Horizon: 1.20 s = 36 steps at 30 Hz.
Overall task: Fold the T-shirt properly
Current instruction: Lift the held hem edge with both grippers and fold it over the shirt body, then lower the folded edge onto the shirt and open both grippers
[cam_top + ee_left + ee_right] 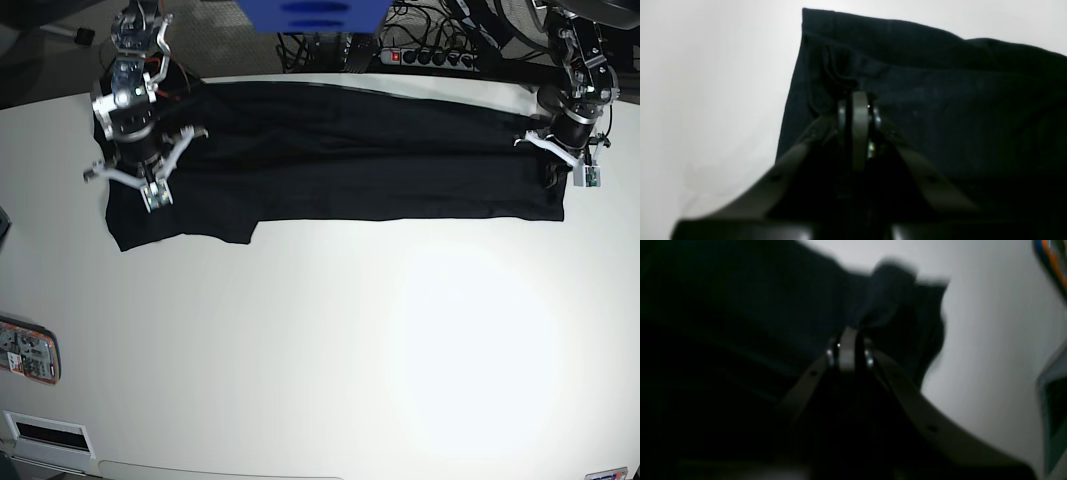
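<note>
We find the T-shirt stretched in a long dark band across the far side of the desk, already doubled lengthwise by the look of it, with one end effector at each end. The left end effector has its jaws pressed together on a pinch of fabric near the cloth's corner; from its own camera the straight edge of the shirt runs just to its left and the main body spreads away to its right. The right end effector is likewise clamped shut on a bunched fold, with the bulk of the cloth to its left and a ragged, sleeve-like lobe beyond its tips; that view is blurred, so we cannot say how many layers it holds. We judge the step in hand to be carrying or tensioning the held edge for the next fold. To do it well, we would lift both ends together and level, keep the span between them taut but not stretched, and lay the edge down square to the one opposite. The loose flap hanging toward us below the right end effector looks likely to drag or crumple. Uneven height would skew the fold.
</note>
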Available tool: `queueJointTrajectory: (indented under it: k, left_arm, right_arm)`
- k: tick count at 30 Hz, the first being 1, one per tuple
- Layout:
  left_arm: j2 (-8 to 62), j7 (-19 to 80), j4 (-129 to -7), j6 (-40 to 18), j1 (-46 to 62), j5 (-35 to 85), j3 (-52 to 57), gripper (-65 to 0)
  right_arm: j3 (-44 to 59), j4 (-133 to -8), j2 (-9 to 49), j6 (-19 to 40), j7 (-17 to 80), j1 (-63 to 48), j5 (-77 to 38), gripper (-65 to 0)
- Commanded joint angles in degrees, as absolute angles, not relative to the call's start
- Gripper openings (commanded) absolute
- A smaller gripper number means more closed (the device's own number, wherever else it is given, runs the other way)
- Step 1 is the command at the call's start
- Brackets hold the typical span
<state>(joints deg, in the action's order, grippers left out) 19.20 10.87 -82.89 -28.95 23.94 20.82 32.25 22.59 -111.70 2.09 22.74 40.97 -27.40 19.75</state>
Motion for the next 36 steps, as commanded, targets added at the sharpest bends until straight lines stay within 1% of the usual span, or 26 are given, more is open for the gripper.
queueJointTrajectory:
  k: [1,3,7,13,19,24,25,26,28,29,31,33,36]
  left_arm:
    - [19.9,10.7,-83.5,-29.1,23.7,21.2,32.4,-65.0]
    - [20.0,10.7,-83.5,-29.1,23.6,21.2,32.4,-65.0]
    - [20.0,10.7,-83.5,-29.1,23.5,21.2,32.7,-65.0]
    - [20.0,10.7,-83.5,-29.1,23.5,21.2,32.6,-65.0]
    - [20.1,10.7,-83.4,-29.1,23.5,21.0,32.7,-65.0]
    - [19.9,10.6,-83.4,-29.1,23.5,14.8,32.6,-65.0]
    - [19.9,10.6,-83.4,-29.1,23.5,14.2,32.5,-61.2]
    - [19.8,10.5,-83.4,-29.1,23.5,13.5,32.5,-59.9]
    - [20.0,10.4,-83.4,-29.2,23.5,13.1,32.4,-62.7]
    - [20.1,9.8,-83.4,-29.4,23.5,13.1,32.4,-64.4]
    - [20.1,8.5,-83.4,-29.5,23.6,12.2,32.4,-65.0]
    - [20.1,8.0,-83.4,-29.5,23.6,11.3,32.4,-65.0]
    - [20.1,7.9,-83.5,-29.5,23.8,10.8,32.4,-65.0]
  right_arm:
    - [23.0,-112.9,2.6,22.2,39.4,-27.8,20.0,-65.0]
    - [23.1,-112.9,2.6,22.2,38.0,-28.9,20.7,-65.0]
    - [23.0,-113.0,2.4,22.2,36.1,-31.0,26.9,-65.0]
    - [23.0,-113.0,2.3,22.2,35.2,-30.3,31.9,-65.0]
    - [23.0,-112.6,2.3,22.2,35.7,-29.9,32.7,-65.0]
    - [22.4,-112.4,2.5,22.3,35.8,-29.9,32.6,-65.0]
    - [22.4,-112.4,2.6,22.3,35.8,-29.9,32.6,-65.0]
    - [22.4,-112.4,2.7,22.3,35.8,-29.9,32.6,-63.7]
    - [22.0,-112.4,3.5,23.6,35.7,-29.7,32.6,-55.4]
    - [21.7,-112.4,4.2,25.9,35.8,-29.1,32.5,-51.6]
    - [21.7,-112.3,4.9,31.0,35.8,-27.9,32.5,-44.9]
    - [22.1,-112.3,4.8,33.4,35.8,-26.8,32.5,-40.4]
    - [22.1,-112.4,4.8,33.5,35.8,-26.4,32.6,-36.9]
